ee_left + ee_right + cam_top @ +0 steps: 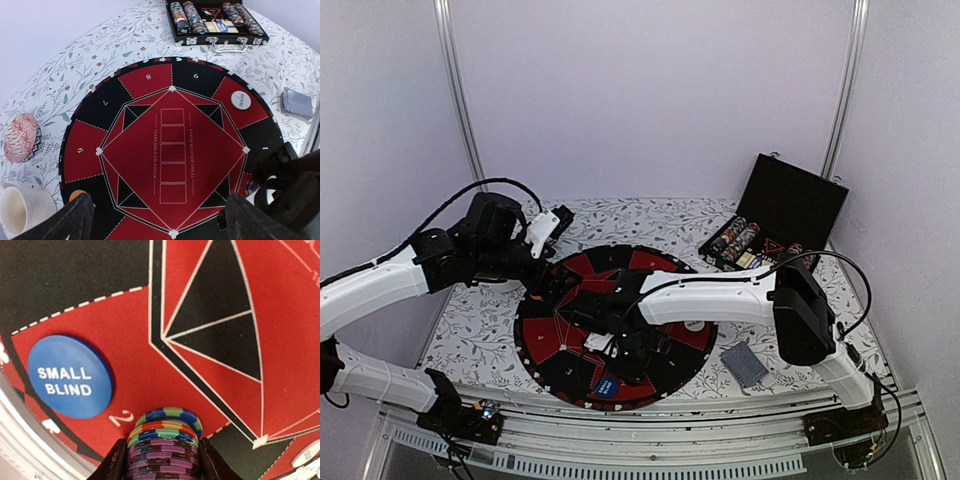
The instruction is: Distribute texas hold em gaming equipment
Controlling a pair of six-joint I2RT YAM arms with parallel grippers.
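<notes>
The round red and black poker mat lies mid-table. My right gripper is low over its near side, shut on a stack of striped poker chips, purple ones with green, blue and orange ones at the end, above seat 2. A blue "SMALL BLIND" disc lies just left of the stack and also shows in the top view. The white "DEALER" disc lies on the mat's right side. An orange disc peeks out by my left finger. My left gripper is open and empty above the mat's left edge.
An open black case with rows of chips stands at the back right. A deck of grey-blue cards lies right of the mat. A pink patterned bowl and a white cup stand left of the mat.
</notes>
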